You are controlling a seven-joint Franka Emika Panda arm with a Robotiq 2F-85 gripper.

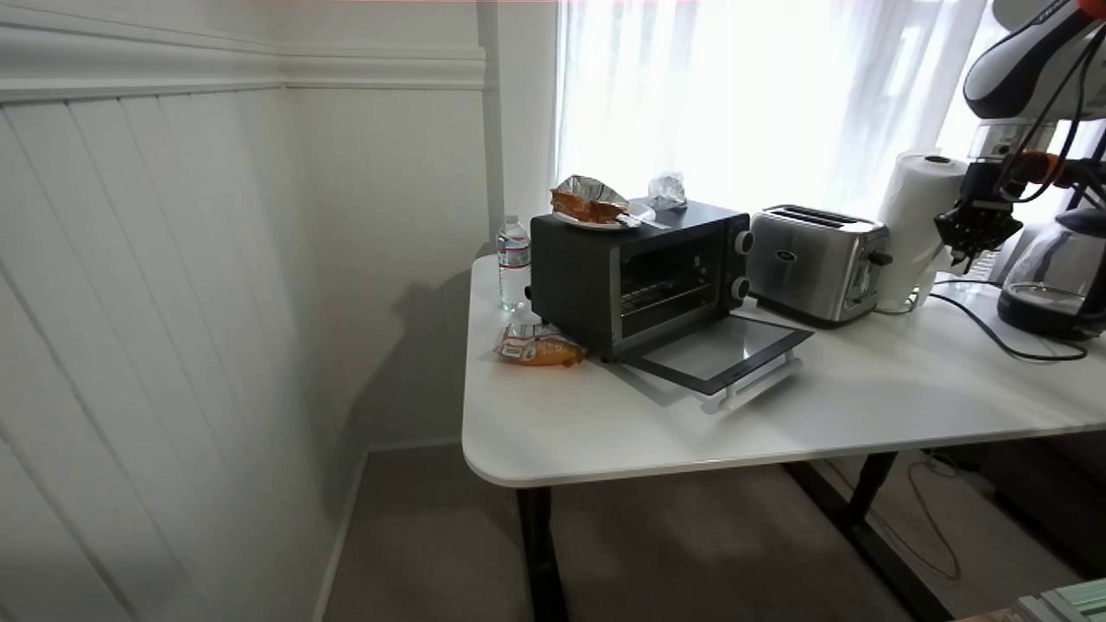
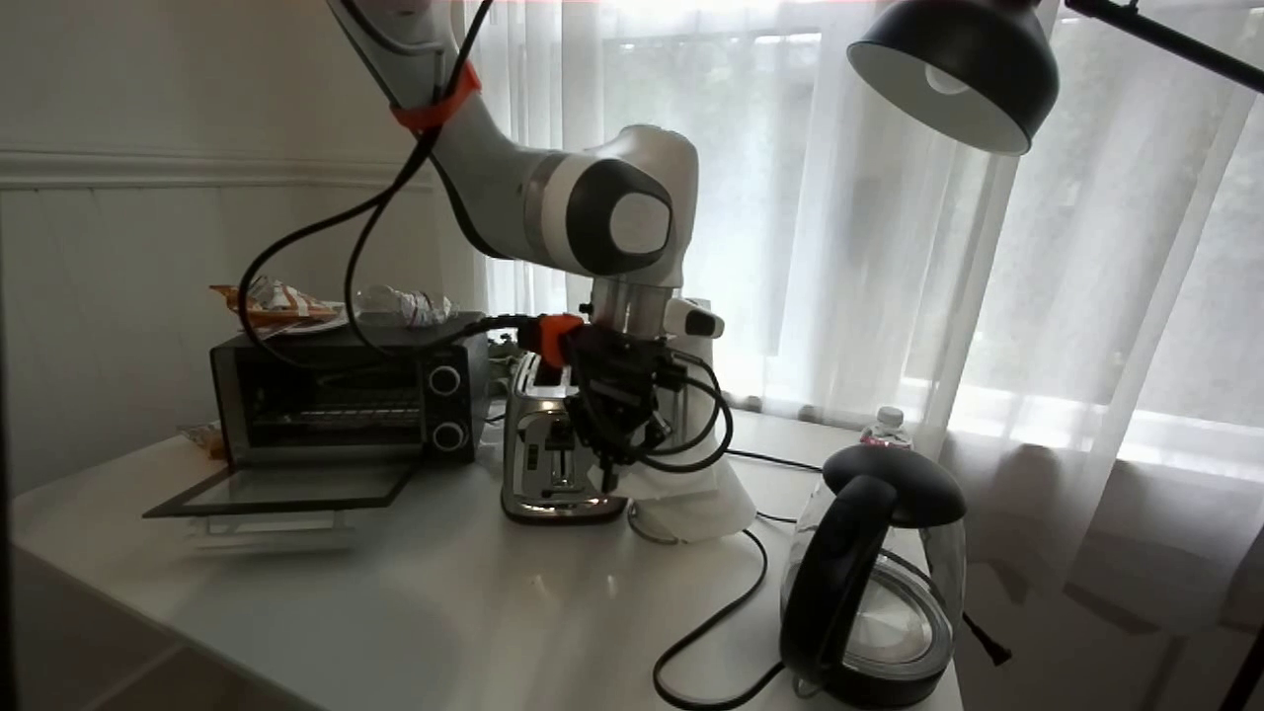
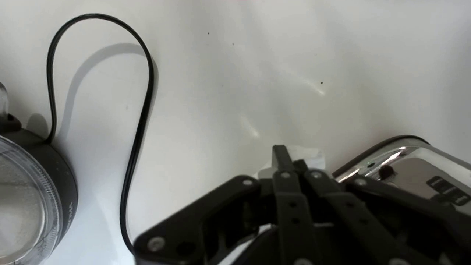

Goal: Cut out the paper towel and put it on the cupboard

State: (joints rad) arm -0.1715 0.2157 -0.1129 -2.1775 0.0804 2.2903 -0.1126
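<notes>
Nearest in an exterior view, I have the clear glass kettle with black lid and handle (image 2: pixel 884 592), standing on the flat white round-cornered bench with black legs (image 1: pixel 639 432). From the kettle's base, a thin black cable (image 3: pixel 140 129) loops across the bench surface. Next in depth, my black two-fingered end effector (image 3: pixel 292 162) hangs above the bench, fingers directed downward. Its jaws are clenched on the thin white paper towel sheet (image 2: pixel 696 513), which shows on both sides of the fingertips in the wrist view. The sheet extends from the fingertips to the tall white cylindrical paper towel roll (image 1: pixel 916 216); I cannot tell whether it is torn free. The roll stands on the bench just beside the silver metal toaster (image 1: pixel 808 259). Past the toaster is the dark box-shaped toaster oven (image 1: pixel 596 285), its glass door folded down. Its top carries a round white plate (image 1: pixel 641 212) bearing an orange-and-silver wrapper (image 1: pixel 592 199). At the oven's far side, an orange plastic snack bag (image 1: pixel 540 347) lies on the bench, near an upright clear plastic water bottle (image 1: pixel 514 272). Farthest back hang the sheer white curtains (image 2: pixel 820 197).
</notes>
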